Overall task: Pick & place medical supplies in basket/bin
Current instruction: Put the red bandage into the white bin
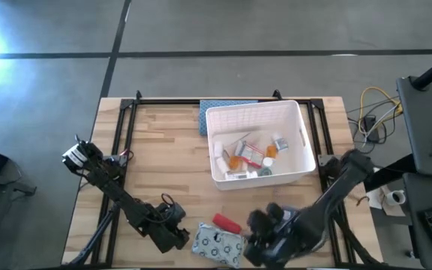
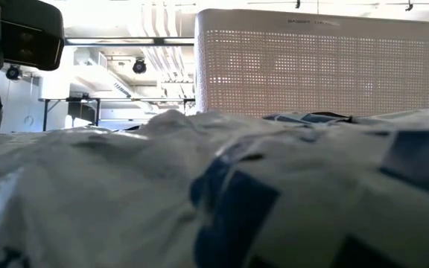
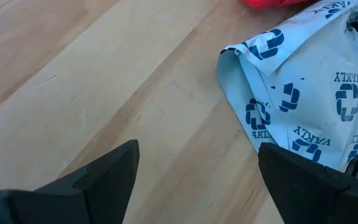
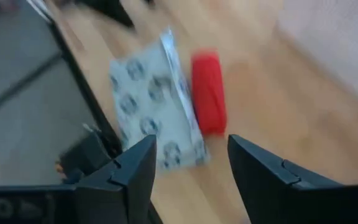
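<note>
The white bin is sitting at the far middle of the bench, holding a jumble of white bottles, an orange vial and a red-orange box, too small to sort out further, and it is covering most of a blue-grey mat. The patterned pouch and the red tube are lying together near the bench's front edge, the pouch filling the low view and hiding almost everything but the bin's slotted wall. The left gripper is resting released just beside the pouch, and the right gripper is moving fast with its fingers apart and grasping nothing above pouch and tube.
</note>
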Controlling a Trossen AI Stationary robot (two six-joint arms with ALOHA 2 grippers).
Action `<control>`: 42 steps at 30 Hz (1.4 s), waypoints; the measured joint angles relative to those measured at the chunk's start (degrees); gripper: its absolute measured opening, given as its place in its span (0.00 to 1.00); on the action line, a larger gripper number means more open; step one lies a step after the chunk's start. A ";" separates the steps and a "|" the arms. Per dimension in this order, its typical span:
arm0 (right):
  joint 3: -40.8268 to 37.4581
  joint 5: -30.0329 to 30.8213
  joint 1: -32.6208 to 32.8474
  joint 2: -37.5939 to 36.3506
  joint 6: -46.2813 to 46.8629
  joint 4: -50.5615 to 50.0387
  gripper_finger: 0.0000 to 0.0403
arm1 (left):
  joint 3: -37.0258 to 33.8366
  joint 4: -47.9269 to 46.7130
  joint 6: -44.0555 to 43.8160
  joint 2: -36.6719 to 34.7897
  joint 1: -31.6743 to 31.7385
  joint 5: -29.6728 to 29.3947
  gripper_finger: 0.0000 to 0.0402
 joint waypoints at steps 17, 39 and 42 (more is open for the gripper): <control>1.43 -1.42 -7.59 18.04 -4.78 7.74 0.45 | 0.02 0.49 0.00 0.04 0.00 0.10 0.77; 9.78 -10.06 -14.14 28.06 -15.90 -0.22 0.40 | 0.00 0.48 0.02 0.07 -0.13 0.09 0.77; 9.21 -11.38 -15.36 27.73 -16.30 -2.53 0.35 | 0.00 0.50 0.22 0.07 -0.13 0.10 0.77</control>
